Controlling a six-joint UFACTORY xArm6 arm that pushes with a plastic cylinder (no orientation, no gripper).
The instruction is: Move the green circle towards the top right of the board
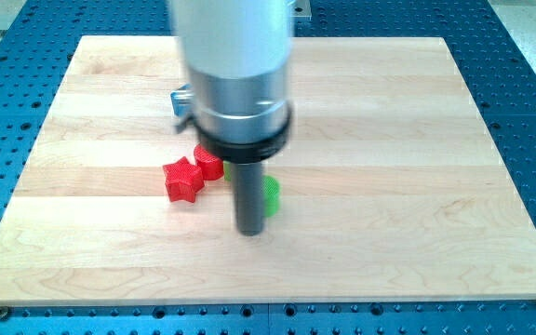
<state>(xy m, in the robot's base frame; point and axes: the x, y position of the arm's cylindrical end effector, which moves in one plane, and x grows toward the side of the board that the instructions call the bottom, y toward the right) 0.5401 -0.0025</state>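
The green circle lies near the middle of the wooden board, mostly hidden behind my dark rod; only its right edge shows. My tip rests on the board just left of and slightly below the green circle, touching or nearly touching it. A red star lies to the view's left of the rod, with a red circle touching it at its upper right.
A blue block shows partly behind the arm's grey body at the upper middle; its shape is unclear. The board sits on a blue perforated table.
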